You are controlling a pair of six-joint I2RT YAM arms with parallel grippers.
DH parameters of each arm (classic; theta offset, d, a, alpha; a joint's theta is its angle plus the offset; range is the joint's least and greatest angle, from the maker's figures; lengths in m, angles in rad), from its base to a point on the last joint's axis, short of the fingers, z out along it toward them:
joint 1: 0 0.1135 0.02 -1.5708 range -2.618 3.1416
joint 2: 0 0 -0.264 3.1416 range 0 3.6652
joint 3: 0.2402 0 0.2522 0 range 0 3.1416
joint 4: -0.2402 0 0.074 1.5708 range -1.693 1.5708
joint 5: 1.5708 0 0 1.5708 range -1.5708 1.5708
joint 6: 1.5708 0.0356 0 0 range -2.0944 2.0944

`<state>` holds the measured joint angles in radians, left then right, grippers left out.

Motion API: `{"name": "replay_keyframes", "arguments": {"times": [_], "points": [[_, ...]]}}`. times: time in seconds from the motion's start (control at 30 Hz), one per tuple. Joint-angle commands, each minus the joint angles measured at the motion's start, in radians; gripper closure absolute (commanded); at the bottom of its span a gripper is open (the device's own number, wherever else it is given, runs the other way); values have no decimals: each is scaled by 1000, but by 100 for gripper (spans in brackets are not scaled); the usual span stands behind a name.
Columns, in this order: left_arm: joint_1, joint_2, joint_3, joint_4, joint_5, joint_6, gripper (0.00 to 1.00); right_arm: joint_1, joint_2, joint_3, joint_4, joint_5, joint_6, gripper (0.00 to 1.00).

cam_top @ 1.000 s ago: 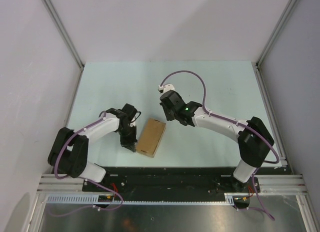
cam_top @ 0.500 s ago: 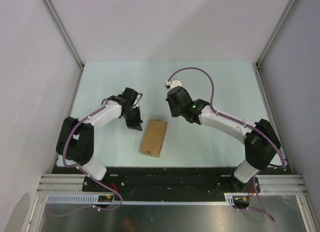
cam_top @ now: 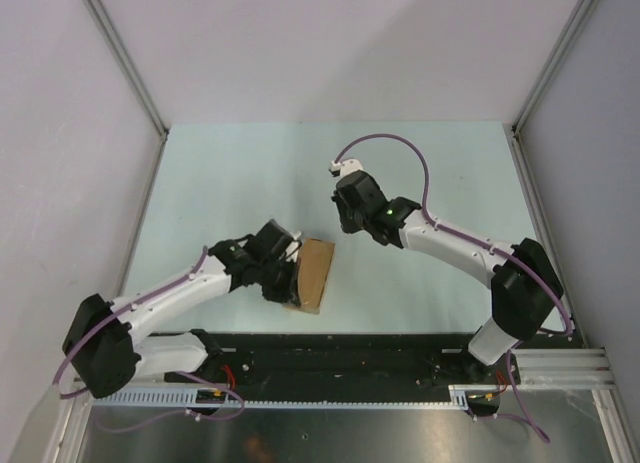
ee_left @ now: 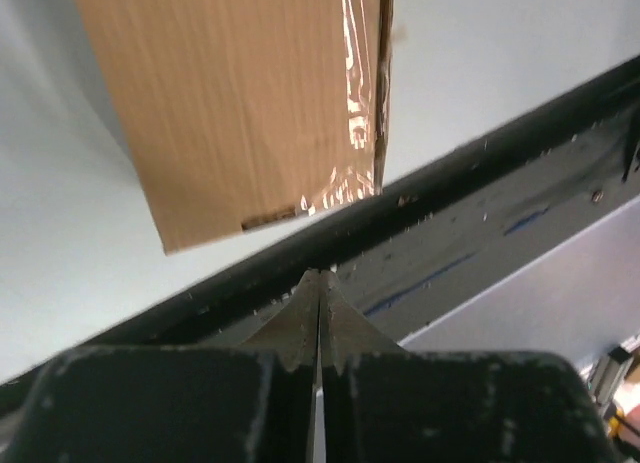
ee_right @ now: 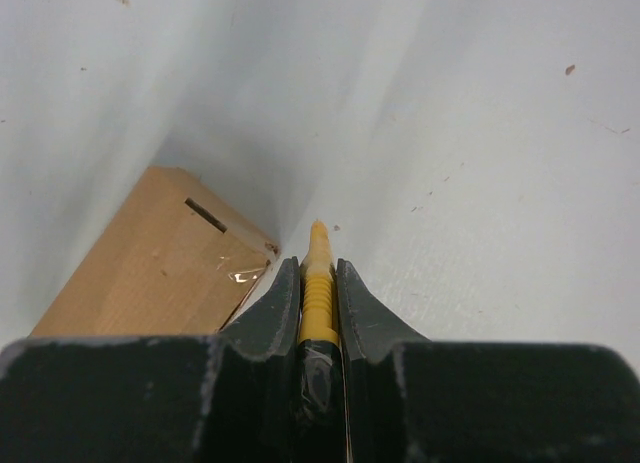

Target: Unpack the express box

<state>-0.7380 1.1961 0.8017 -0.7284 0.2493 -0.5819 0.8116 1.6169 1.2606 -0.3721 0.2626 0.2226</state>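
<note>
Returning left fingers (ee_left: pixel 300 328) beside express box (cam_top: pixel 312 273)

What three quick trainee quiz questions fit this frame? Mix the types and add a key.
1. True or false: the left pincer is gripping the express box.
2. What does the right pincer hold? A) a yellow tool B) a cardboard flap C) nothing
3. Fill in: the lid of the box is sealed with clear ____.

Key: 1 false, its jaws are shut on nothing, just short of the box; 2 A; 3 tape.
</note>
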Motion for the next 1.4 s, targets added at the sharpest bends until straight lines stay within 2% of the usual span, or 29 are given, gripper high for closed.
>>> {"name": "replay_keyframes", "arguments": {"times": [0.0, 0.13, 0.27, 0.37, 0.5, 0.7, 0.9, 1.03, 1.13, 1.23, 1.37], "points": [[-90, -55, -64, -13, 15, -110, 100, -15, -57, 5, 6, -13, -19, 100], [-150, -12, -94, -11, -41, -177, 100, -15, -72, 3, -4, -17, -6, 100], [-146, 65, -87, 7, -184, -260, 100, -17, -107, -16, -5, -22, 6, 100], [-112, 132, -62, 66, -228, -301, 100, -17, -141, -26, -25, -26, 15, 100], [-61, 166, -75, 223, -179, -381, 100, -20, -187, -53, -37, -33, 18, 100], [-14, 186, -45, 274, -189, -463, 99, -35, -209, -92, -25, -43, 17, 100], [94, 226, -22, 274, -167, -405, 100, -71, -146, -92, 125, -56, -21, 100], [158, 276, -6, 274, -105, -316, 100, -95, -57, -90, 342, -91, -19, 100], [172, 302, -7, 274, -47, -271, 100, -114, 38, -52, 435, -102, -3, 100], [183, 327, 4, 274, -67, -222, 100, -117, 141, -17, 507, -71, -28, 100], [212, 313, -1, 274, -41, -187, 100, -117, 225, 59, 499, -51, -63, 100]]}}
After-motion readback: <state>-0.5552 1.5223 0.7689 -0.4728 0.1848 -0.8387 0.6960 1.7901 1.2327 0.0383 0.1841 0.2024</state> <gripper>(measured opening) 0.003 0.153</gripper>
